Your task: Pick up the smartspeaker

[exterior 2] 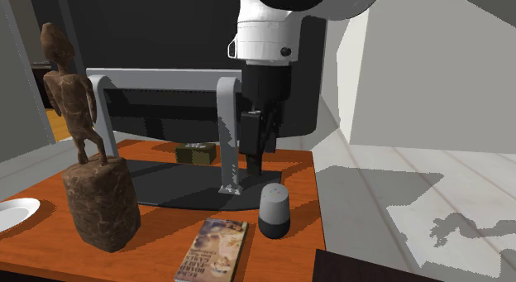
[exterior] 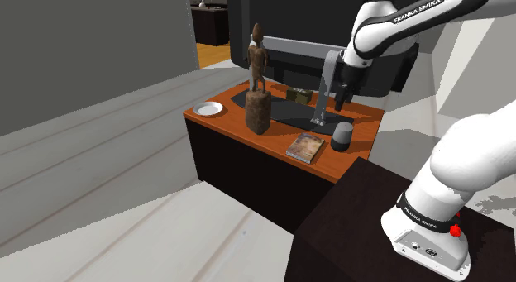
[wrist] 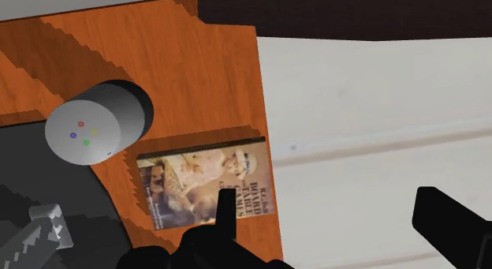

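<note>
The smart speaker (exterior: pixel 341 136) is a short grey cylinder with a paler flat top, standing upright near the desk's corner beside the monitor's dark base. In the second exterior view the speaker (exterior 2: pixel 274 210) stands just in front of and below my gripper (exterior 2: pixel 253 162). My black gripper (exterior: pixel 341 97) hangs above the desk, higher than the speaker and a little behind it. In the wrist view the speaker (wrist: pixel 91 129) shows small coloured dots on its top and lies well outside my open gripper (wrist: pixel 325 203). Nothing is between the fingers.
A book (exterior: pixel 305 146) lies flat next to the speaker. A wooden figure on a brown block (exterior: pixel 257 82), a white plate (exterior: pixel 208 109) and a small olive box (exterior 2: pixel 196 154) share the orange desk (exterior: pixel 230 128). The monitor's grey stand (exterior 2: pixel 226 140) rises close beside my gripper.
</note>
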You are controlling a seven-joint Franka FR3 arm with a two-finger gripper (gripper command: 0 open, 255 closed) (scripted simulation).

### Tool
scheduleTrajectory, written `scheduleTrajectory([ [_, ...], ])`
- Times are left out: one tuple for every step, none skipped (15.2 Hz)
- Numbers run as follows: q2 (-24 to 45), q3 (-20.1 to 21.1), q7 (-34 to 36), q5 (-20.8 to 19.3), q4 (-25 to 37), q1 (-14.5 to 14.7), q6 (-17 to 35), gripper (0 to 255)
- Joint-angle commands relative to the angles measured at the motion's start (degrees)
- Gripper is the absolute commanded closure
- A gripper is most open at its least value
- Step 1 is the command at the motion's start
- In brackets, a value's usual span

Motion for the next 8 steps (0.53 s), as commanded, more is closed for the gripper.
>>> scheduleTrajectory([
  [3.8, -2.04, -2.41, -0.31, 0.51, -0.19, 3.61, 0],
  [5.72, -3.14, -3.76, -0.34, 0.81, -0.29, 5.34, 0],
  [7.71, -4.24, -5.16, -0.23, 1.2, -0.34, 7.04, 0],
  [9.77, -5.33, -6.63, 0.03, 1.68, -0.35, 8.72, 0],
  [11.89, -6.43, -8.18, 0.46, 2.23, -0.29, 10.37, 0],
  [14.08, -7.51, -9.82, 1.07, 2.87, -0.2, 11.98, 0],
  [16.33, -8.57, -11.57, 1.9, 3.59, -0.06, 13.54, 0],
  [18.64, -9.58, -13.45, 2.95, 4.39, 0.09, 15.04, 0],
])
